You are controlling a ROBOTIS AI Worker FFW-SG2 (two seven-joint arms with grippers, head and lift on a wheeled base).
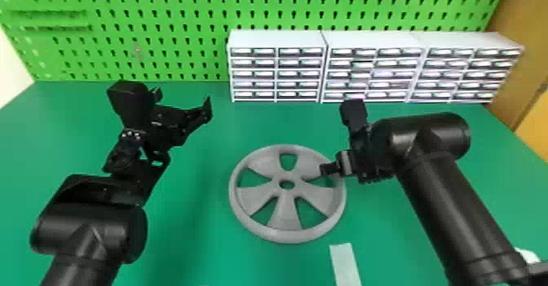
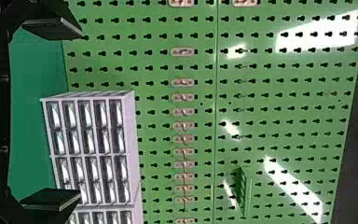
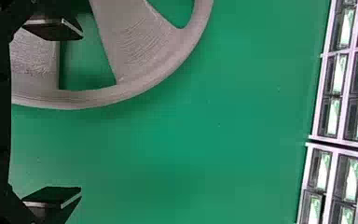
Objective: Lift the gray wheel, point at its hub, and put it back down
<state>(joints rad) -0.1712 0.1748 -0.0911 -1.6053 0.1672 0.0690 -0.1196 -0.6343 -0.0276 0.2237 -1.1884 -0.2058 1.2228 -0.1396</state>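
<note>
The gray wheel (image 1: 287, 220) lies flat on the green table, its round hub hole in the middle. Over the wheel's right side is the right gripper (image 1: 335, 169), with one fingertip above a spoke opening near the rim. In the right wrist view the right gripper (image 3: 53, 116) stands wide open, and the rim of the wheel (image 3: 135, 88) crosses between its fingers. The left gripper (image 1: 183, 97) is raised over the table's left part, away from the wheel; in the left wrist view the left gripper (image 2: 53, 114) is open with nothing held.
White drawer cabinets (image 1: 277, 40) stand in a row at the table's back right, before a green pegboard (image 1: 163, 32). A pale strip (image 1: 344, 265) lies on the table in front of the wheel, toward the right. Bare table (image 1: 216, 142) extends between the left gripper and the wheel.
</note>
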